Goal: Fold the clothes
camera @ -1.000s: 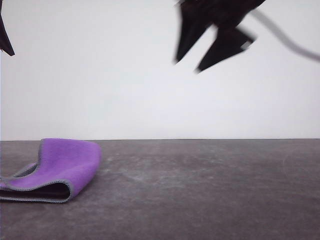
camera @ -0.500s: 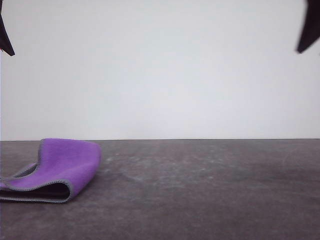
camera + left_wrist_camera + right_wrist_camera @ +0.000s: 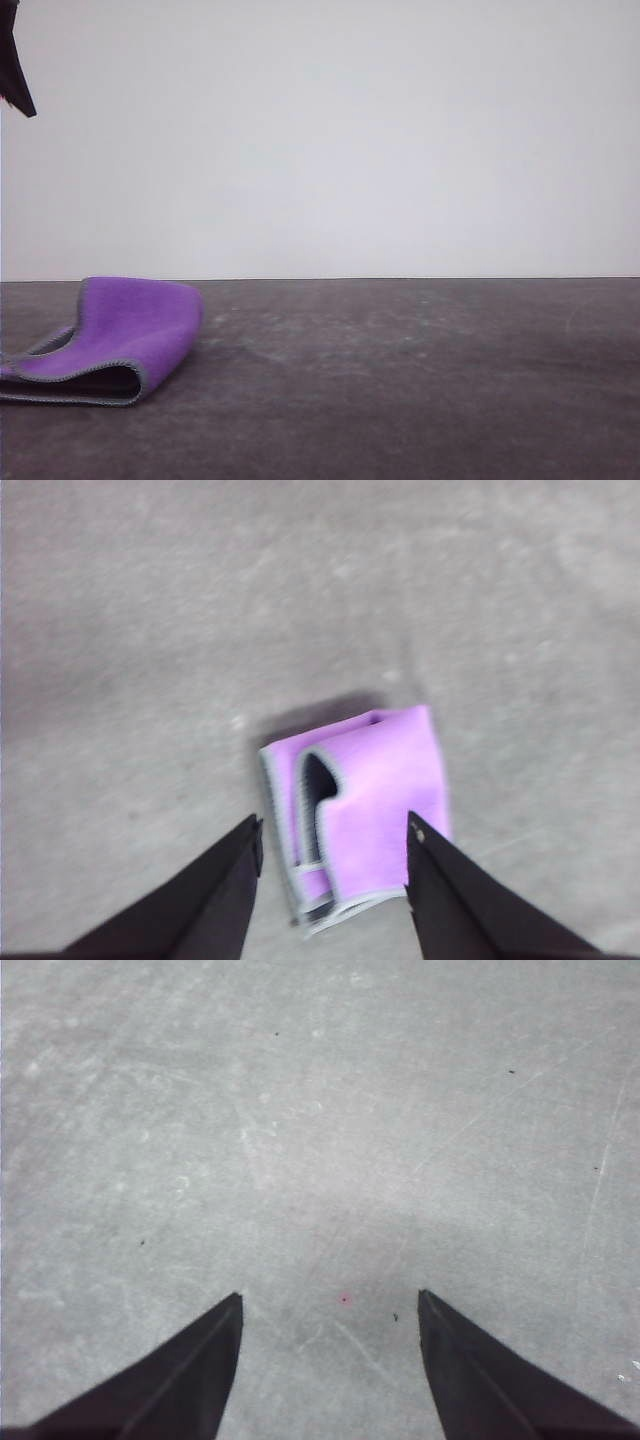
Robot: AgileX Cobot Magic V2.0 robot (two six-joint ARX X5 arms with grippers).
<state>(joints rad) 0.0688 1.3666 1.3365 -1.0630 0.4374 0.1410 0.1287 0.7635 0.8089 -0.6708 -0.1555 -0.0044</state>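
The clothes point(image 3: 125, 335) are one small cloth lying folded over on the grey table at the front left, purple face up, grey stitched edge showing, dark face inside the fold. In the left wrist view the folded cloth point(image 3: 375, 795) lies on the table below my left gripper point(image 3: 335, 830), which hangs open above it with nothing held. A dark tip of the left arm point(image 3: 12, 75) shows at the upper left edge of the front view. My right gripper point(image 3: 330, 1305) is open over bare table, holding nothing.
The grey, scuffed table point(image 3: 420, 380) stretches right of the cloth, with a plain white wall behind it. A small red dot point(image 3: 344, 1300) lies on the table surface between the right fingers.
The right arm has swung up and off to the right, out of the front view. The cloth has not moved. The left arm tip has shifted slightly.
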